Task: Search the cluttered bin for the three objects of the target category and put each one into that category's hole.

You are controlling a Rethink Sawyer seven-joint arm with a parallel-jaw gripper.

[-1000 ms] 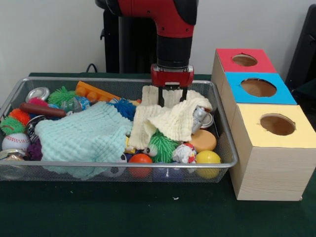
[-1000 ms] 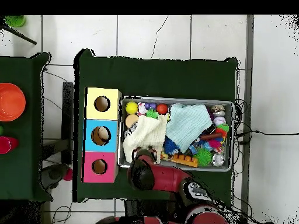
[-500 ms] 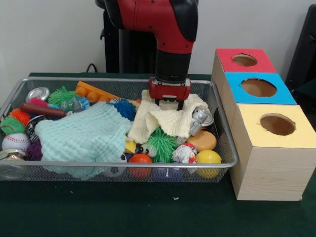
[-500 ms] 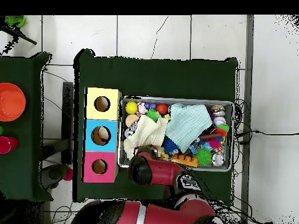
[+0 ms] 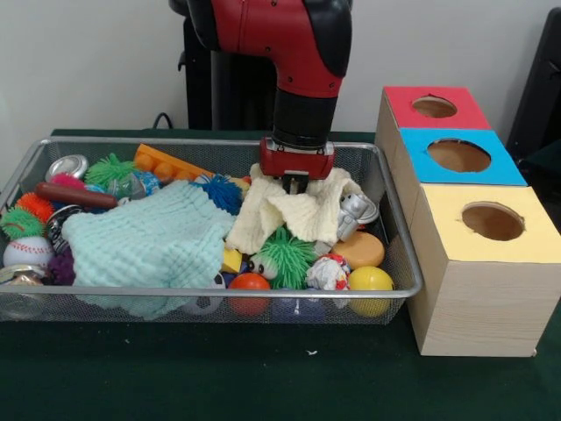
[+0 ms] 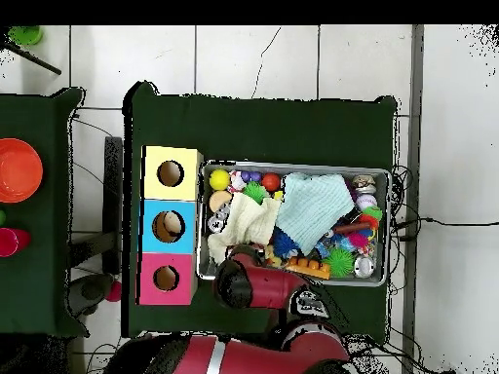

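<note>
My gripper (image 5: 294, 181) hangs over the right half of the wire mesh bin (image 5: 399, 254), shut on a cream cloth (image 5: 294, 215) that bunches up around its tips. The cloth drapes down over a green spiky ball (image 5: 286, 255), and a silver toy figure shows at its right edge. In the overhead view the arm (image 6: 244, 284) hides the gripper, and the cream cloth (image 6: 246, 220) lies at the bin's left end. Beside the bin stand three boxes with round holes: red (image 5: 433, 107), blue (image 5: 458, 155) and yellow (image 5: 493, 221).
A mint cloth (image 5: 145, 239) covers the bin's left middle. Around it lie a baseball (image 5: 26, 252), a brown sausage (image 5: 74, 195), an orange block (image 5: 166, 164), a blue spiky ball (image 5: 223, 191), an orange ball (image 5: 250, 282), a yellow ball (image 5: 370, 281) and an orange disc (image 5: 359, 249).
The gripper came down into the cream cloth and shut on it. The cloth has gathered into a bunch, uncovering more of the silver object and the green spiky ball.
</note>
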